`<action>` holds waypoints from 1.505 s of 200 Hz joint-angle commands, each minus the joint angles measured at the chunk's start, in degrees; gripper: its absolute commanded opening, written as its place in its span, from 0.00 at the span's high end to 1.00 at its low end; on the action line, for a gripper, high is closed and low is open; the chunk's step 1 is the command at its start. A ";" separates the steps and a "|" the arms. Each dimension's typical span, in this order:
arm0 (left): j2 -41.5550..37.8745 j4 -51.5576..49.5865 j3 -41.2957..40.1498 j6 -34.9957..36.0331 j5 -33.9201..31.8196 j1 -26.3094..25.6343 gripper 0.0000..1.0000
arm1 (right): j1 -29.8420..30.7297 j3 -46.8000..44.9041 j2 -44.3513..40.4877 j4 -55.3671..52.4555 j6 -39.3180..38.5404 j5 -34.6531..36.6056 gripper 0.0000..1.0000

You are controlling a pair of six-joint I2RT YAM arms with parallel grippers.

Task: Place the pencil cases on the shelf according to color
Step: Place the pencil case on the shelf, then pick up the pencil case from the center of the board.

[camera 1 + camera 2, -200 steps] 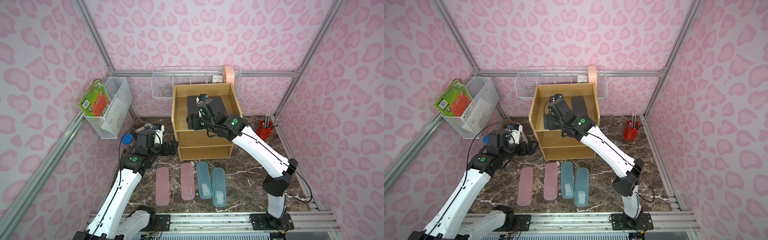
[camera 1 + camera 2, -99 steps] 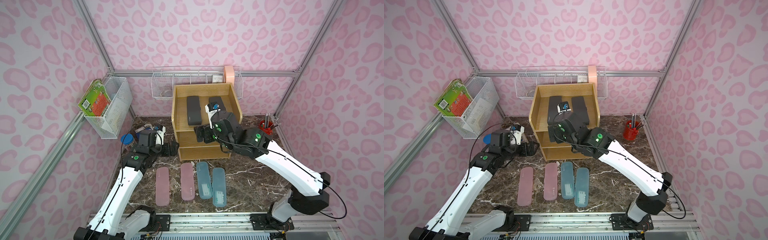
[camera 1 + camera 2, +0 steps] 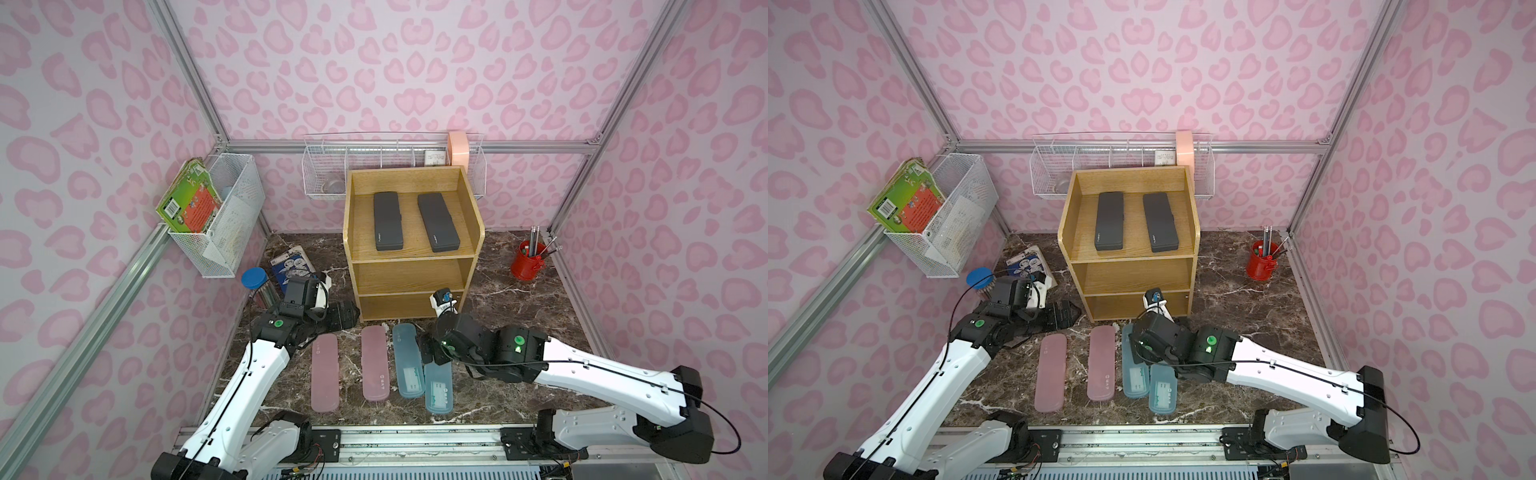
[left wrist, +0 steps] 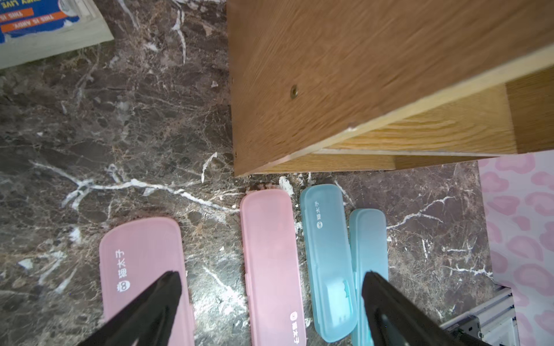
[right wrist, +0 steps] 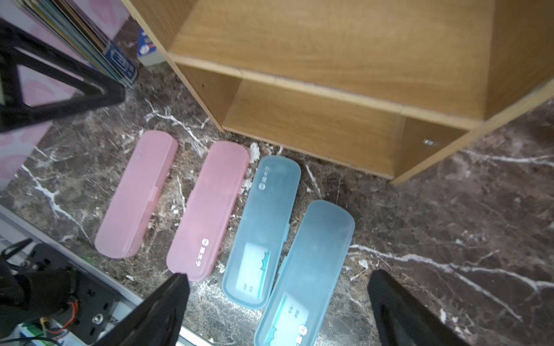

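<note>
A wire basket with a green book in it hangs on the left wall. Below it, a tube with a blue lid stands on the marble tabletop. The left gripper hangs low by the shelf's bottom left corner. Its wrist view shows the jaws wide apart with nothing between them.

Four cases lie flat in a row on the tabletop in front of the shelf. From the left come the first pink case and the second pink case, with a gap between them. Then come the first blue case and, just beside it and set nearer the front rail, the second blue case.

The right gripper hovers over the far end of the second blue case. Its jaws are spread wide and hold nothing.

Behind the row stands the wooden shelf. Its middle and bottom tiers are bare. Two black cases lie side by side, apart from each other, on the top tier. A red cup of pencils stands in the far right corner.
</note>
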 commanded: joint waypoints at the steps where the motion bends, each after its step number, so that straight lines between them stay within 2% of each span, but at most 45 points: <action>1: -0.56 -2.49 -0.28 -0.36 -0.87 0.03 0.01 | 0.33 -5.38 -0.34 3.69 6.29 -1.21 0.04; 40: -0.30 -2.53 -0.20 -0.11 -0.76 0.09 0.01 | 0.23 -15.13 -0.19 7.53 13.17 -5.50 0.04; 89: 1.91 -1.83 -0.04 -0.60 -0.24 0.08 0.01 | 0.74 -21.11 4.94 14.56 15.43 -14.45 0.04; 153: 2.83 -1.84 -0.01 -0.56 1.16 -0.14 0.01 | 1.28 -21.28 12.19 13.56 16.70 -14.10 0.04; 190: 2.30 -2.26 -0.07 -0.56 1.03 -0.14 0.01 | 1.15 -19.26 15.20 6.53 17.93 -10.81 0.05; 215: 1.98 -2.45 -0.17 -0.56 0.77 -0.21 0.01 | -0.34 -20.56 13.14 4.51 17.80 -9.94 0.05; 254: 1.85 -2.61 -0.21 -0.56 0.92 -0.31 0.01 | -3.87 -23.94 5.39 3.91 16.49 -9.97 0.04; 301: 2.10 -2.61 -0.08 -0.45 1.05 -0.45 0.01 | -1.88 -26.02 -4.26 5.31 16.99 -11.76 0.03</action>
